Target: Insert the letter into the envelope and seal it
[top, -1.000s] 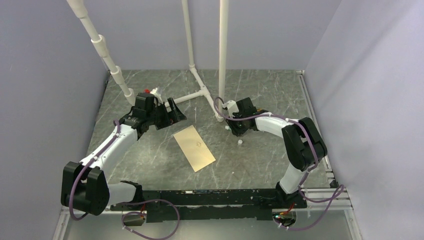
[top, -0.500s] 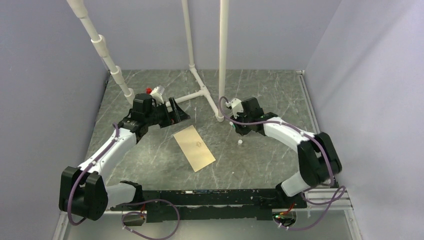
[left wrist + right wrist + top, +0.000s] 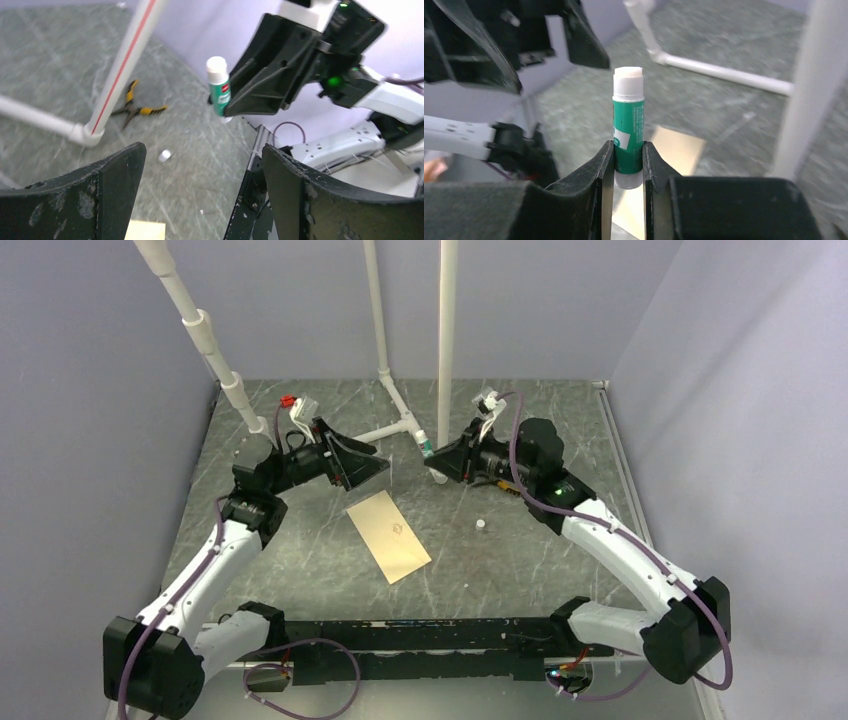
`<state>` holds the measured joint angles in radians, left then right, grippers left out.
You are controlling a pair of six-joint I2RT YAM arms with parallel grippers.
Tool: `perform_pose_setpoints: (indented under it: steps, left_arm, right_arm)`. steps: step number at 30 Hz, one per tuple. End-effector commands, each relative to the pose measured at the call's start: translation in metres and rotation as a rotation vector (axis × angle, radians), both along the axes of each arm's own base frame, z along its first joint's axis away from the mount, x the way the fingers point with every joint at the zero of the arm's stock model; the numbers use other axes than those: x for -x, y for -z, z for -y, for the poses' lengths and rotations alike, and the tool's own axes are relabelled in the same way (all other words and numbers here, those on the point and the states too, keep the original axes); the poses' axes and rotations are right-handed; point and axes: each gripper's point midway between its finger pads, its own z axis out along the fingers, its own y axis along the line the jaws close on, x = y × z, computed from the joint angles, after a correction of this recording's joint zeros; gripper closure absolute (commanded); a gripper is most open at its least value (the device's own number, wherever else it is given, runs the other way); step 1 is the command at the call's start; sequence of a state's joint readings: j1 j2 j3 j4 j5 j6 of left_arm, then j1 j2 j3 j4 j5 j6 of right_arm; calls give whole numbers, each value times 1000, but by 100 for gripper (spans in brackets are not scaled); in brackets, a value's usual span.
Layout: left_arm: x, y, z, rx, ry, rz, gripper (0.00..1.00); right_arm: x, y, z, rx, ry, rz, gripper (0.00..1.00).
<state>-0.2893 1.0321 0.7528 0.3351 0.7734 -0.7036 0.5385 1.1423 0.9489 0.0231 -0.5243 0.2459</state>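
The tan envelope point(image 3: 388, 536) lies flat in the middle of the table, and a corner of it shows in the wrist views point(image 3: 145, 230) point(image 3: 672, 150). No letter is in view. My right gripper point(image 3: 434, 454) point(image 3: 628, 146) hangs in the air behind the envelope, shut on a green glue stick point(image 3: 424, 445) point(image 3: 628, 115) point(image 3: 219, 86) whose uncapped white tip points up. My left gripper point(image 3: 378, 466) point(image 3: 202, 152) is raised opposite it, wide open with nothing between its fingers.
A small white cap point(image 3: 480, 525) point(image 3: 164, 156) lies on the table right of the envelope. Yellow-handled pliers point(image 3: 133, 107) lie further back. A white pipe frame point(image 3: 398, 426) stands behind both grippers. Purple walls close in the table's sides.
The right gripper has shut on the glue stick and lifted it off the table, turning it upright. The left gripper has risen and swung to face it, staying open.
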Motion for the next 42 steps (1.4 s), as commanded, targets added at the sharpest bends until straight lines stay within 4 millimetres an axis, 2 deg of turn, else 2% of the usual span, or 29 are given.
perform_pose_setpoints:
  steps: [1, 4, 6, 10, 11, 13, 15, 17, 20, 25, 29, 35, 37, 39, 42]
  left_arm:
    - [33, -47, 17, 66, 184, 209, 10]
    - [43, -52, 29, 72, 248, 240, 11]
    - [40, -54, 34, 78, 237, 232, 14]
    - [36, -66, 32, 135, 194, 244, 31]
    - [35, -69, 31, 156, 179, 243, 33]
    - [36, -73, 29, 174, 164, 254, 31]
    - [35, -74, 28, 177, 153, 245, 22]
    - [34, -76, 29, 177, 156, 236, 21]
    - [32, -78, 30, 181, 158, 224, 25]
    - [30, -84, 29, 195, 141, 220, 42]
    - [30, -88, 29, 211, 141, 218, 44]
    - [29, -87, 30, 228, 150, 206, 42]
    - [30, -87, 30, 231, 158, 207, 46]
    - [31, -87, 31, 233, 171, 211, 54]
    - [34, -85, 33, 233, 197, 209, 58]
  right_arm:
    - [26, -72, -33, -285, -113, 17, 96]
    - [33, -85, -47, -345, -159, 14, 97]
    - [38, -92, -54, -374, -196, 12, 97]
    - [42, -94, -61, -378, -226, 8, 98]
    - [44, -93, -62, -377, -233, 8, 98]
    - [46, -91, -63, -372, -241, 2, 98]
    - [48, -91, -63, -373, -254, 1, 97]
    - [51, -92, -64, -382, -266, 1, 96]
    - [57, -95, -66, -397, -294, 7, 96]
    - [61, -95, -69, -397, -319, 14, 96]
    - [65, -92, -69, -387, -336, 19, 95]
    - [68, -91, -71, -381, -355, 23, 94]
    - [68, -91, -71, -383, -357, 29, 94]
    - [67, -92, -71, -388, -351, 31, 94]
    - [65, -93, -71, -396, -342, 31, 94]
